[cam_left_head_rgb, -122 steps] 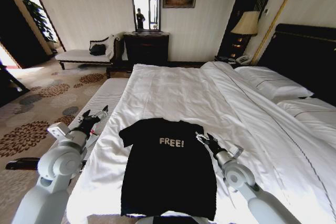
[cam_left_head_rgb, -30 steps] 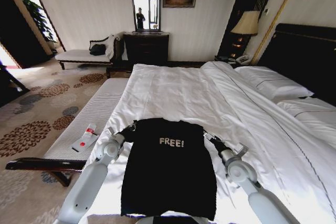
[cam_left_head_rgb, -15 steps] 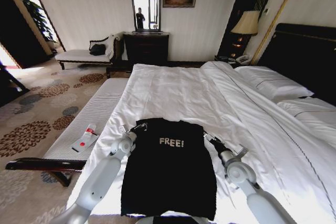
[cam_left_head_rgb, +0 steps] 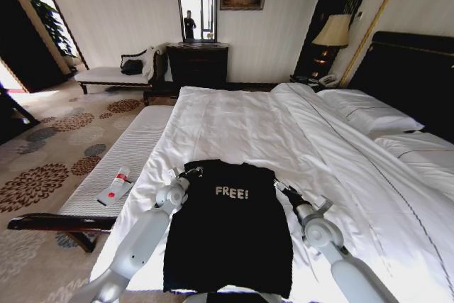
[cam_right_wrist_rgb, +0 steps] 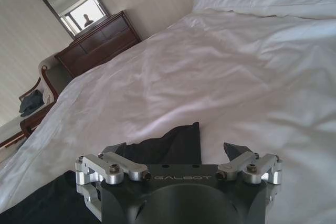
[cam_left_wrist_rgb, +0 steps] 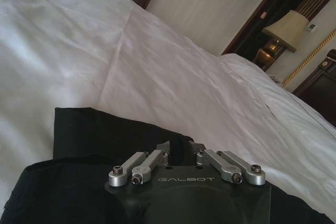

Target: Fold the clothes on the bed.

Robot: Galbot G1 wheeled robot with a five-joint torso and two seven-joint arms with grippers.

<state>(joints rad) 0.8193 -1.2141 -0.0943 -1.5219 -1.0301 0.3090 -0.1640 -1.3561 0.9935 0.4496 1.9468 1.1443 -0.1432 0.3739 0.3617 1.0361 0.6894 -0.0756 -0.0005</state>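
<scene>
The clothes, a black T-shirt (cam_left_head_rgb: 227, 239) with white "FREE!" lettering, lie flat at the near end of the bed (cam_left_head_rgb: 241, 122), collar away from me. My left gripper (cam_left_head_rgb: 193, 171) sits on the shirt's left shoulder, its jaws close together but partly open over black fabric (cam_left_wrist_rgb: 89, 129), with the left sleeve drawn inward. My right gripper (cam_left_head_rgb: 279, 186) rests at the right sleeve. In the right wrist view this gripper (cam_right_wrist_rgb: 173, 148) stands wide open, and the sleeve tip (cam_right_wrist_rgb: 181, 139) lies between its fingers on the white duvet.
A long white bench (cam_left_head_rgb: 120, 157) runs along the bed's left side with a white-and-red remote (cam_left_head_rgb: 115, 186) on it. Pillows (cam_left_head_rgb: 365, 115) and a dark headboard (cam_left_head_rgb: 418, 76) are at the right. Open white duvet stretches beyond the shirt.
My left arm swung in from beside the bench to the shirt's left shoulder and carried the left sleeve inward. The right gripper stayed at the right sleeve.
</scene>
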